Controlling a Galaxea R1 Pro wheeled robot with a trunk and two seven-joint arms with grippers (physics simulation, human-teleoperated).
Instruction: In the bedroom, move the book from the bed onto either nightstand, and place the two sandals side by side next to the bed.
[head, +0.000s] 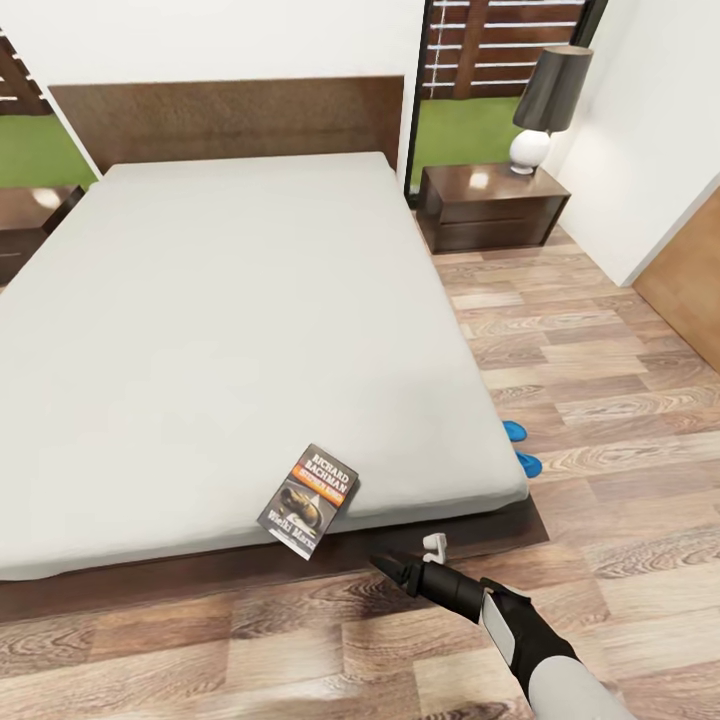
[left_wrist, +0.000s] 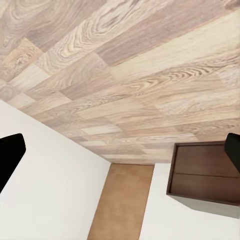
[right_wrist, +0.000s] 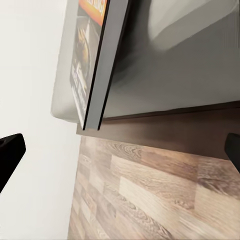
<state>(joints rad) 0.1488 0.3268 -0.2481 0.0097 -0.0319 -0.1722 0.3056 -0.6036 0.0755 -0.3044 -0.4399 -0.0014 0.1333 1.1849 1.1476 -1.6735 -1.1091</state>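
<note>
Fingers: right gripper (head: 418, 562) spread, holding nothing, just off the bed's (head: 240, 330) foot edge.
Book (head: 309, 499): overhangs that edge.
Handling: probably light, thin, stiff; pinch the overhanging part.

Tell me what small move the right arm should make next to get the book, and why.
Probably ease the right gripper forward and up toward the book. The book overhangs the near edge of the bed, and the gripper sits low beside the frame with its jaws wide open, not yet around the book.
</note>
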